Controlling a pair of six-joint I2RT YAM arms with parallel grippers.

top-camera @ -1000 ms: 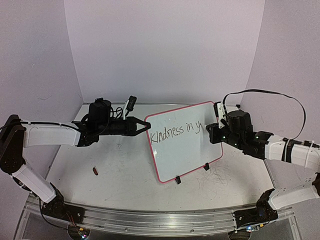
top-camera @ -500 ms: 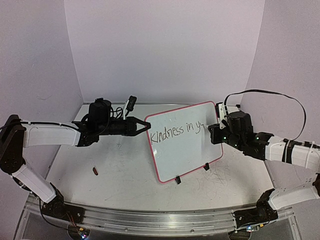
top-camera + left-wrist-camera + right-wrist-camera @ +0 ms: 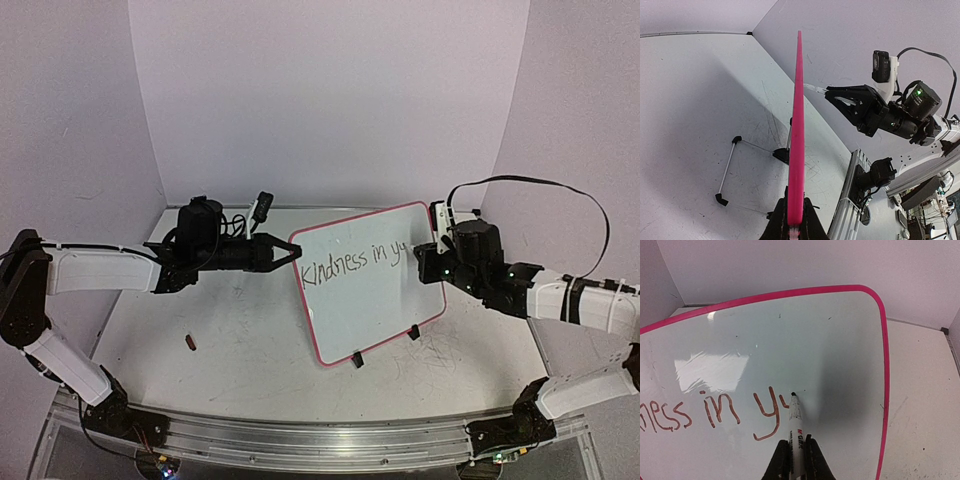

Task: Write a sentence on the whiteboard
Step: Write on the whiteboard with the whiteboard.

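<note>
The whiteboard (image 3: pixel 365 280) with its pink rim stands tilted on two black clip feet at mid-table. My left gripper (image 3: pixel 288 253) is shut on the board's left edge; in the left wrist view that rim (image 3: pixel 797 125) runs straight up from between the fingers. The sentence (image 3: pixel 355 263) reads "Kindness in y" plus a partial letter. My right gripper (image 3: pixel 796 452) is shut on a white marker (image 3: pixel 796 427), whose black tip touches the board just right of the "y" (image 3: pixel 767 415). From above, the right gripper (image 3: pixel 430 262) sits at the board's right side.
A small dark red cap-like object (image 3: pixel 190 343) lies on the table at the left front. A wire stand (image 3: pixel 732 165) with black feet props the board from behind. The metal rail (image 3: pixel 300 440) runs along the near edge. Walls close in on the left, back and right.
The marker has drawn a short new stroke after the "y", with the right gripper shifting slightly along the board. The left arm and the board have stayed still.
</note>
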